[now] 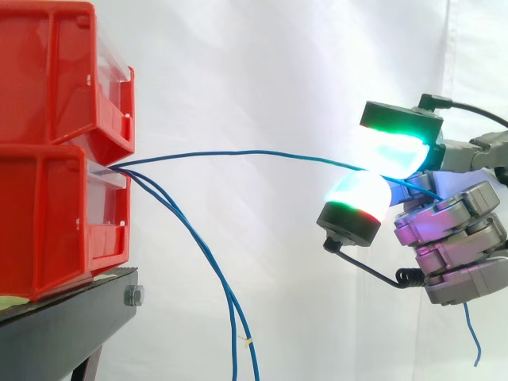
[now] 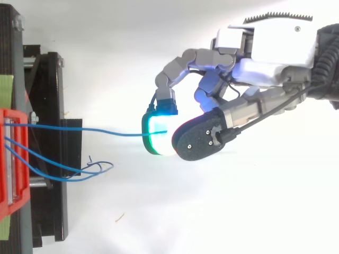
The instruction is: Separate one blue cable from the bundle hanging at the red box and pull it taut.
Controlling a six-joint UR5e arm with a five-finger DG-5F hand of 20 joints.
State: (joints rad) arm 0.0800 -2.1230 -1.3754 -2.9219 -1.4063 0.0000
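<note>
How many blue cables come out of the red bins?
3. One blue cable runs nearly level from the red bins to the hand, pinched between its pads. Two more blue cables hang down past the black stand. Others might hide inside the bins.

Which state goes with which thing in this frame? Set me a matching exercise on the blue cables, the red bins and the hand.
Things:
1. thin blue cable running to the hand
2. other thin blue cables
3. red plastic bins
4. robot hand

States:
A. stacked on the black stand
B. shut, pinching one cable between glowing pads
C. droop loose below the bins
D. spans almost level from bin front to hand

Pairs: 1-D, 2-C, 3-A, 4-B.
</note>
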